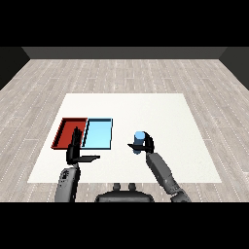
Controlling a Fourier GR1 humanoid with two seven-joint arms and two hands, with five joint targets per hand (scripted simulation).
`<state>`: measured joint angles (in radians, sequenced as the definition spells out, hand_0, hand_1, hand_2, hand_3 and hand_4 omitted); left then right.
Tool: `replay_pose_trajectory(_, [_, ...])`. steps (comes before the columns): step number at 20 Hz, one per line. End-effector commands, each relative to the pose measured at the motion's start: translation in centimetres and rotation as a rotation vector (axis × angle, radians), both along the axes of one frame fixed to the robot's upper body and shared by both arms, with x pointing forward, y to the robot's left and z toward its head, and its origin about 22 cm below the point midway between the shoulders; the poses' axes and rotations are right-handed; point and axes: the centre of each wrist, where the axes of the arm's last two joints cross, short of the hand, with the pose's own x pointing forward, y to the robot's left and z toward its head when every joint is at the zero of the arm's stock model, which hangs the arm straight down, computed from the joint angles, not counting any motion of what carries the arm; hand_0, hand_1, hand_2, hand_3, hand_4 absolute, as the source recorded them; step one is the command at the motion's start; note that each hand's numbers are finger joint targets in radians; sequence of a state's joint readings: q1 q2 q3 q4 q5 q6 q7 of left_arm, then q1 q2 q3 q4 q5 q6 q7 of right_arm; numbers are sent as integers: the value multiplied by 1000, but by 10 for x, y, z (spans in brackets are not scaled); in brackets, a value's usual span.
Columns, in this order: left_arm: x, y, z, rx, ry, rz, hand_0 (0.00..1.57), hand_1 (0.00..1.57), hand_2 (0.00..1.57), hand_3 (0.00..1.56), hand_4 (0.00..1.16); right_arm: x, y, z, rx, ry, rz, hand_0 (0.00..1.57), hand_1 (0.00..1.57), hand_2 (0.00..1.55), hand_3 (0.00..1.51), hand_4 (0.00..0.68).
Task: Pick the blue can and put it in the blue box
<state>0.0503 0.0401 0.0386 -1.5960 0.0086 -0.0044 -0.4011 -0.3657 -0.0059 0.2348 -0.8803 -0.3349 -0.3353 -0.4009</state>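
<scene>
A: What's the setting?

B: A pale wood-plank floor point(121, 73) runs back to a dark wall, and a white table point(146, 112) fills the middle of the view.

A: Start at the left. What lies there?

B: A red tray point(64, 127) sits on the table, and a light blue tray point(99, 133) lies right against its right side. Nothing shows inside either one.

A: And the left hand point(75, 148)?

B: It stands in front of the two trays, about where they meet, overlapping the red tray's right edge. Its fingers point straight up and the thumb sticks out to the right, so it is spread wide and carries nothing. Its grey forearm rises from the lower left corner.

A: Where's the blue can point(139, 140)?

B: To the right of the light blue tray, apart from it and upright. The right hand point(146, 145) is curled round it, the thumb pointing left. Whether the can rests on the table or hangs just above it, I can't tell.
</scene>
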Motion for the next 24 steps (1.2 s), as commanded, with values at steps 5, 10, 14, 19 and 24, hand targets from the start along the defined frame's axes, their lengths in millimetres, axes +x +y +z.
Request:
replay_pose_trajectory(5, [16,-1,-5,5,-1,-7,0,0,0,0,0,-7,3,21,-95,-140,14,1451,1451,1470,1348,477])
replay_pose_trajectory(10, [5,-14,4,-4,29,-49,0,0,0,0,0,-1,24,48,-107,-210,56,1459,1459,1480,1354,518])
replay_pose_trajectory(14, [27,-34,-9,2,48,-104,0,0,0,0,0,14,50,74,-100,-243,77,1464,1464,1486,1387,525])
replay_pose_trajectory(19, [14,-63,2,-22,41,-128,0,0,0,0,0,3,49,85,-78,-294,126,1448,1448,1471,1353,539])
replay_pose_trajectory(24, [23,-59,6,-20,40,-144,0,0,0,0,0,13,22,90,-78,-298,125,1444,1444,1467,1342,563])
